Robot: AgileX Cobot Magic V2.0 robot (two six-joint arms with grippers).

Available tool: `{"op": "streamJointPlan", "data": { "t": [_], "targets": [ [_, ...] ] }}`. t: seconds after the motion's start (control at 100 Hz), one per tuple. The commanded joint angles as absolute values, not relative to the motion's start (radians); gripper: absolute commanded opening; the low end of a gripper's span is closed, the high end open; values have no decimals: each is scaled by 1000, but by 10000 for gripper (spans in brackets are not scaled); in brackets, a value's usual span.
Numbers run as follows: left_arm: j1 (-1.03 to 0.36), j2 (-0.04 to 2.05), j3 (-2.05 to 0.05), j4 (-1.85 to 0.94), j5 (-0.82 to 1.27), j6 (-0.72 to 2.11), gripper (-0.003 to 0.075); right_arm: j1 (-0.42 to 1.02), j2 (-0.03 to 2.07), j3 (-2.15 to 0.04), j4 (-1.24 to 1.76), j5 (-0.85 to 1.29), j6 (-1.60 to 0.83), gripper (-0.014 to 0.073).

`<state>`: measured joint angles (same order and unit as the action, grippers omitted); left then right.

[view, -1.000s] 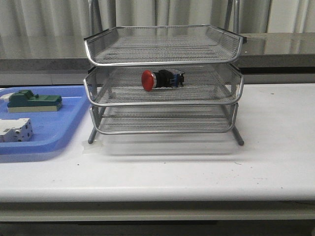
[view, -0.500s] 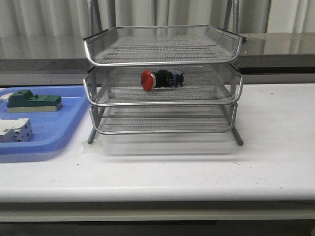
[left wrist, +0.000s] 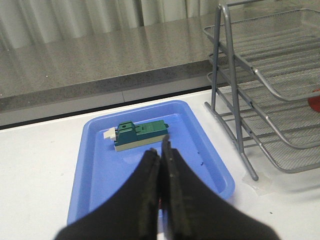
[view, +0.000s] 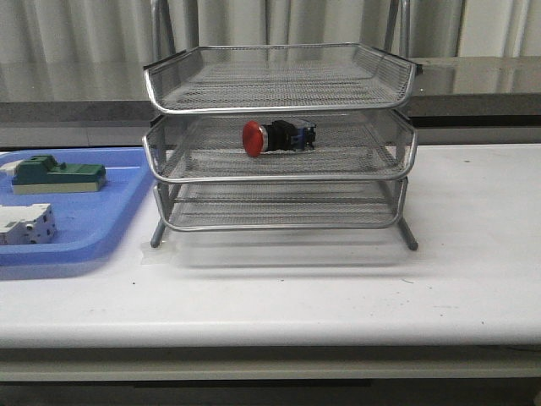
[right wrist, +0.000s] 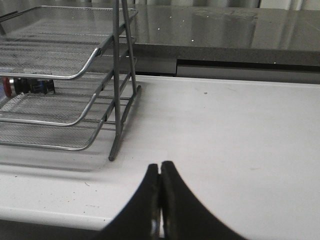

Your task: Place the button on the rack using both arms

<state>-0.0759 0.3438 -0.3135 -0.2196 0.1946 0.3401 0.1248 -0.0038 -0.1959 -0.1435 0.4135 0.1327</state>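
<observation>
The button (view: pixel 277 137), red cap to the left with a black body and blue rear, lies on its side in the middle tray of the silver wire rack (view: pixel 279 89). It shows in the right wrist view (right wrist: pixel 27 85) at the frame's left edge, and a sliver of red shows in the left wrist view (left wrist: pixel 315 101). The rack also shows in the left wrist view (left wrist: pixel 272 90) and the right wrist view (right wrist: pixel 60 55). My left gripper (left wrist: pixel 161 150) is shut and empty above the blue tray. My right gripper (right wrist: pixel 160 168) is shut and empty over the bare table, right of the rack. Neither arm shows in the front view.
A blue plastic tray (view: pixel 101 233) stands left of the rack and holds a green block (view: pixel 57 175) and a white breaker (view: pixel 25 223). The tray (left wrist: pixel 95 175) and green block (left wrist: pixel 140 134) also show in the left wrist view. A grey ledge and curtain lie behind the table.
The rack's middle tray has not moved, and the blue tray with its parts has not shifted. The button stays in place in the middle tray.
</observation>
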Motion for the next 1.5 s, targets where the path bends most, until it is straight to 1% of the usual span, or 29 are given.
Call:
{"op": "streamJointPlan", "data": {
  "t": [0.0,0.33,1.49],
  "targets": [
    [-75,351,-342,-232,113,329,-20,95,-24,-173,-110,274,106,-60],
    [-75,351,-342,-232,113,329,-20,92,-32,13,-94,-7,103,-60],
    [-75,351,-342,-232,113,329,-20,92,-32,10,-94,0,103,-60]
  ]
}}
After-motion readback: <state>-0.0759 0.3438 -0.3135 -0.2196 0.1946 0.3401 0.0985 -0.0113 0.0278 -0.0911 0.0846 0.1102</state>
